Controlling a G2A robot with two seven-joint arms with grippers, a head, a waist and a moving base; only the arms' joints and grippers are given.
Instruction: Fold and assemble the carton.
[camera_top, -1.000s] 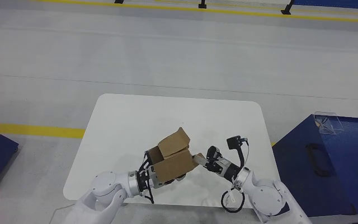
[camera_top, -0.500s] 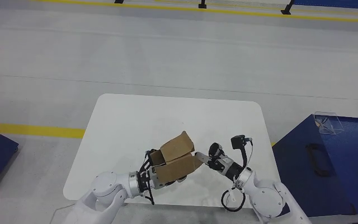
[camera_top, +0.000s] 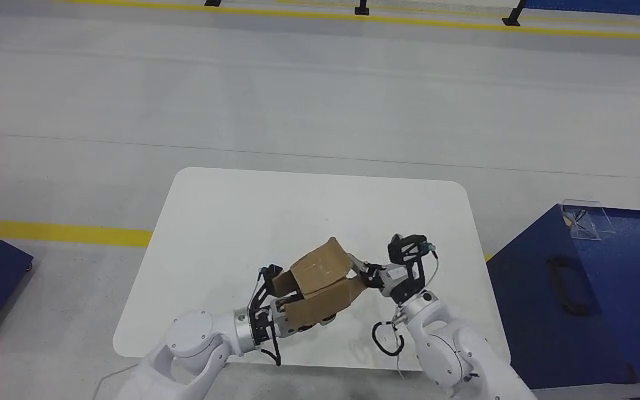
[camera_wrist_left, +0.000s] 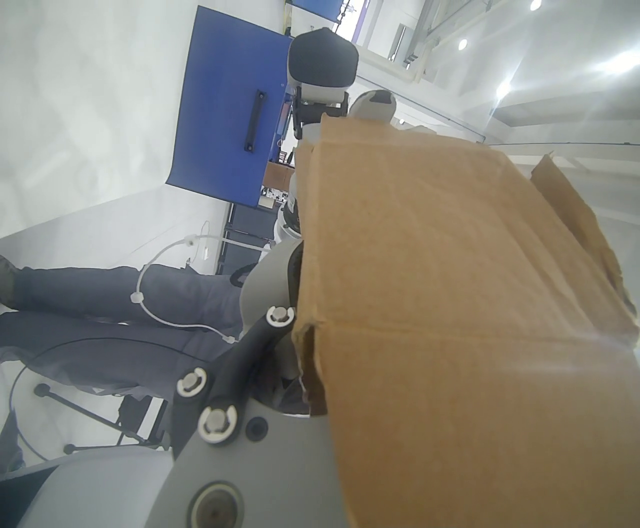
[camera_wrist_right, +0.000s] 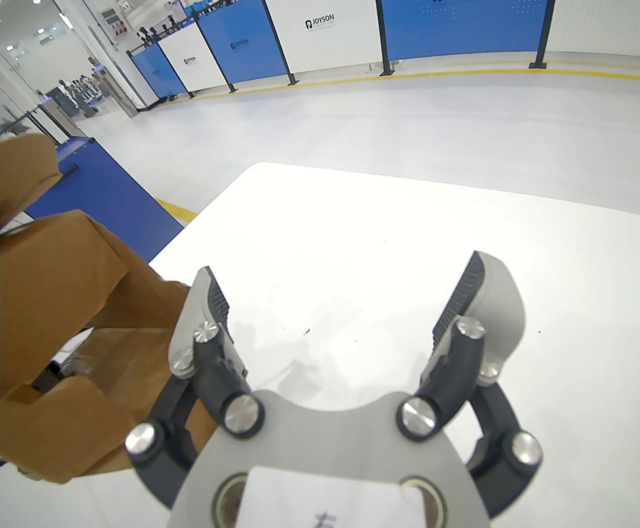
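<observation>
Checked vs. frames 1 s back: found top flap (camera_top: 322, 258) of carton (camera_top: 312, 288) standing about as before, carton only shifted and turned slightly; found R arm (camera_top: 440, 335) swung in closer, wrist rolled. Taken as flap-fold step underway, not finished: can still see open end w/ loose flaps in R wrist view. Located carton above front part of table (camera_top: 250, 210), tilted, apparently off the surface, between both grippers. Read left gripper (camera_top: 270, 300) as clamped on carton's near end (est. from carton being held up; fingertips hidden by cardboard). Read right gripper (camera_wrist_right: 344, 270) as spread wide, gripping nothing; one finger (camera_wrist_right: 197, 320) against or just beside side panel, contact unclear. Re mat'l: plain brown board, matte, stiff flat panels, straight score lines, ragged cut at one slot. Ribbed black pads (camera_wrist_right: 457, 295) on grey metal. White smooth table w/ rounded corners.
</observation>
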